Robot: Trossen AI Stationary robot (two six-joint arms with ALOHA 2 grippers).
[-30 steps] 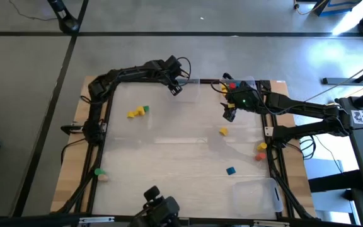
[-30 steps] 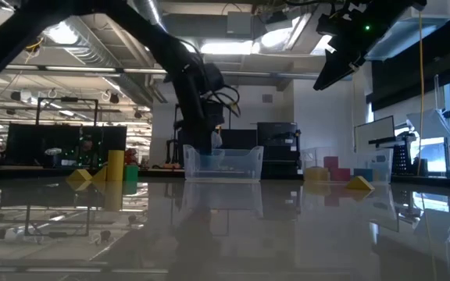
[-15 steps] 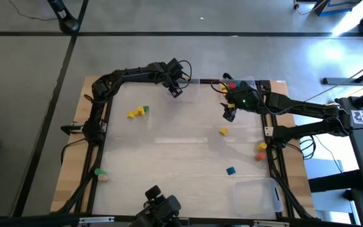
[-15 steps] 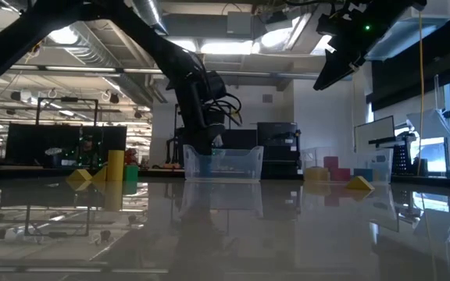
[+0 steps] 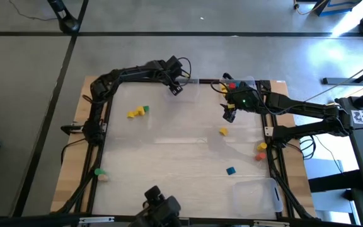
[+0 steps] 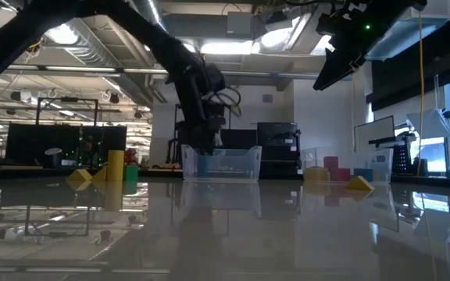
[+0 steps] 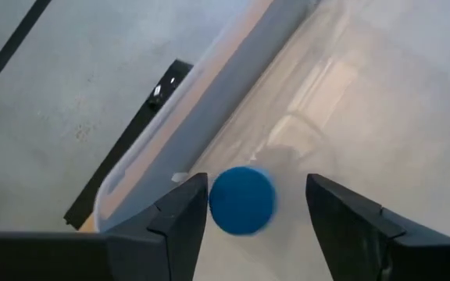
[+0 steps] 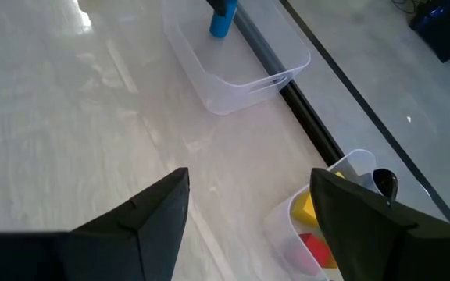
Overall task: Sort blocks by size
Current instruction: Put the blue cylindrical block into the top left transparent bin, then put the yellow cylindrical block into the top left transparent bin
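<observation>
My left gripper (image 5: 175, 89) is open over a clear bin (image 5: 191, 90) at the table's far edge. A blue round block (image 7: 242, 200) shows between its fingers, low in that bin; it also shows in the right wrist view (image 8: 222, 22). My right gripper (image 5: 229, 115) is open and empty, raised above the table's far right. Loose blocks lie on the table: a few yellow ones and a green one (image 5: 138, 111), a yellow one (image 5: 223, 131), an orange and a red one (image 5: 260, 150), a blue one (image 5: 230, 170). My left gripper has its open fingers on either side of the blue block's round end (image 7: 225, 204), pointing down into the bin. One finger (image 7: 187, 212) is right beside the block. I cannot tell whether it touches it. The other finger stands apart from it.
A second clear bin (image 5: 249, 84) at the far right holds red and yellow blocks (image 8: 312, 226). A third clear bin (image 5: 255, 195) lies at the near right. A green and a tan block (image 5: 99, 173) sit at the near left edge.
My left gripper has swayed a little above the far clear bin and come back to about where it was.
</observation>
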